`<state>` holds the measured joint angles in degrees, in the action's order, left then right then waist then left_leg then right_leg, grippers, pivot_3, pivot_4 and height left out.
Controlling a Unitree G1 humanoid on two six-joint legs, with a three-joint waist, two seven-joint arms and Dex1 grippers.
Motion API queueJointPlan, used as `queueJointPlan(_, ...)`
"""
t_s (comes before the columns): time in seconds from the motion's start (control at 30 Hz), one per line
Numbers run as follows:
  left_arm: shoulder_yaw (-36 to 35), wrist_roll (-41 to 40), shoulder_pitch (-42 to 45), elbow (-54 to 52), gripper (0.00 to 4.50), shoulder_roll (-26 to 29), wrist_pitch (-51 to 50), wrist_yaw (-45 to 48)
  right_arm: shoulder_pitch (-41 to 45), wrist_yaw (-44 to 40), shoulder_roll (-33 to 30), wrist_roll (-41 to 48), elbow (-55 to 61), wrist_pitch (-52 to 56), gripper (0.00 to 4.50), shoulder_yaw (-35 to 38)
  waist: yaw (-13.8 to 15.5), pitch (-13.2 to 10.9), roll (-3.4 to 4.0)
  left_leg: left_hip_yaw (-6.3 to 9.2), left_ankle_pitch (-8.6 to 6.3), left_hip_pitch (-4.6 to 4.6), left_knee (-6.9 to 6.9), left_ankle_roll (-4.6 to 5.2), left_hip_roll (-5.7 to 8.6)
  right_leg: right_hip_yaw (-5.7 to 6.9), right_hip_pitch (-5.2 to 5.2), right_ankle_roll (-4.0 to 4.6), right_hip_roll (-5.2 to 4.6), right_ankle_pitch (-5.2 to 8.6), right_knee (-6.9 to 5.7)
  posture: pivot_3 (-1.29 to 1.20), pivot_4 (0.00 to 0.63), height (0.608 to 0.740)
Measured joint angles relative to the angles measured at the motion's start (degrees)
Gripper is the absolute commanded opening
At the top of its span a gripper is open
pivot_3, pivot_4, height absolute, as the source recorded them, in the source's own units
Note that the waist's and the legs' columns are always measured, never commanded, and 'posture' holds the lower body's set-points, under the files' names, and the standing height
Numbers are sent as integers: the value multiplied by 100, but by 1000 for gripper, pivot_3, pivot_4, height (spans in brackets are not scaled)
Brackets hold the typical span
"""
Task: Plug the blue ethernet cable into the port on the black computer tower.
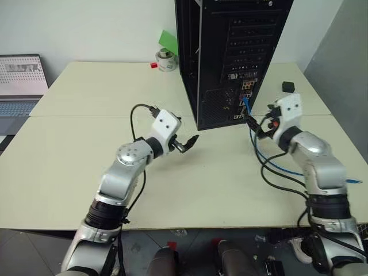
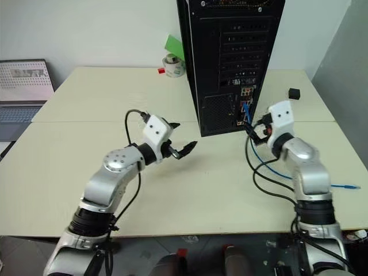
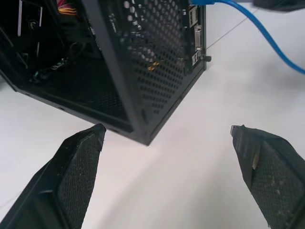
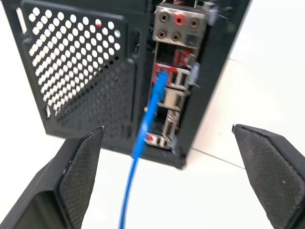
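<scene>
Blue ethernet cable (image 4: 145, 124) ran, as we saw it, from the port (image 4: 161, 76) among the red and pale connectors on the rear of the black computer tower (image 1: 227, 52), its plug end seated there, and dropped away toward the lower part of the right wrist view. In the head views the tower stood at the upper centre of the frame on the pale tabletop (image 1: 69, 155), and the cable curved down from its rear panel across the tabletop to the right, with its far end lying near the right edge of the frame.

We found the right end effector (image 1: 252, 123) at centre right, just beside the tower's rear, its two black fingers spread wide and gripping nothing; the cable hung between them without touching either. The left end effector (image 1: 188, 144) sat at the centre of the frame near the tower's lower rear corner, likewise fully spread and empty.

A laptop (image 1: 22, 86) rested at the left edge, and a small black cube (image 1: 288, 87) lay on the tabletop right of the tower.
</scene>
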<state>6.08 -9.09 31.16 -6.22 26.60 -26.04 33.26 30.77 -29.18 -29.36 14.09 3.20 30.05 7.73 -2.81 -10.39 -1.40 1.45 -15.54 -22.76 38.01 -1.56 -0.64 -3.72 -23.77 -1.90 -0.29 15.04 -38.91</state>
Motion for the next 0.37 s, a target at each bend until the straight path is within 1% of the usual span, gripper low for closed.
queueJointPlan(0.17,-196,-113,210,412,4500,396,185,538,-84,-1142,-618,649,-3,-98,4455,282,-7,-2,-1,1,0,1,0,0,-2,2,3,0,2,0,2,0,150,740)
queueJointPlan(0.23,-228,-186,260,484,4500,481,179,674,-92,-1456,-832,813,-4,-94,4455,307,2,-4,0,3,0,-2,1,0,-1,4,2,0,0,0,3,0,150,740)
queueJointPlan(0.37,-470,-426,319,518,4500,507,178,887,-77,-1710,-1002,1011,-76,-94,4455,460,4,-4,0,3,0,-2,2,0,-2,4,3,0,0,0,3,0,150,740)
